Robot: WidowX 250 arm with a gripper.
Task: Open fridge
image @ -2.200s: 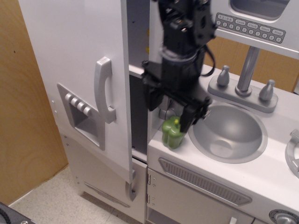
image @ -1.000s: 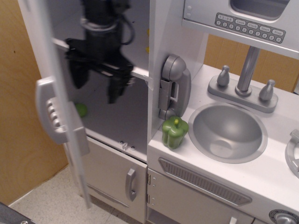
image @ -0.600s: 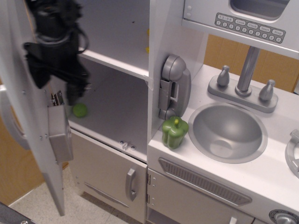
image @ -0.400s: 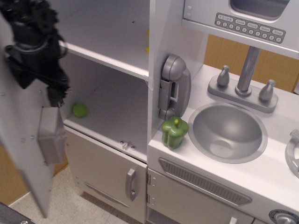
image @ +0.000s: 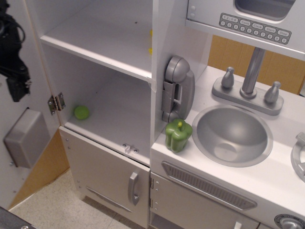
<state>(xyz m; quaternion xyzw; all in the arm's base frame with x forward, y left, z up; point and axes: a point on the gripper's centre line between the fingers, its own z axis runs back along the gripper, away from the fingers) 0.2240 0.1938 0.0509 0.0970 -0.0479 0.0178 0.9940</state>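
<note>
The white fridge (image: 107,57) stands open. Its large door (image: 19,157) is swung far out to the left, inner face toward me, with the grey back of the dispenser box (image: 26,138) showing. White shelves and a small green ball (image: 81,112) show inside. My black gripper (image: 16,90) is at the left edge, in front of the door's inner face, above the grey box. It is partly cut off by the frame, so I cannot tell how its jaws stand. The door handle is hidden.
A green toy pepper (image: 178,135) stands on the counter beside a grey toy phone (image: 177,90). The sink (image: 233,136) and faucet (image: 250,71) lie to the right. Below are a smaller white door with a short handle (image: 134,188) and a grey-vented cabinet door (image: 205,186).
The fridge door has swung from nearly shut to wide open to the left. My gripper has moved left with it, from in front of the counter to the frame's left edge.
</note>
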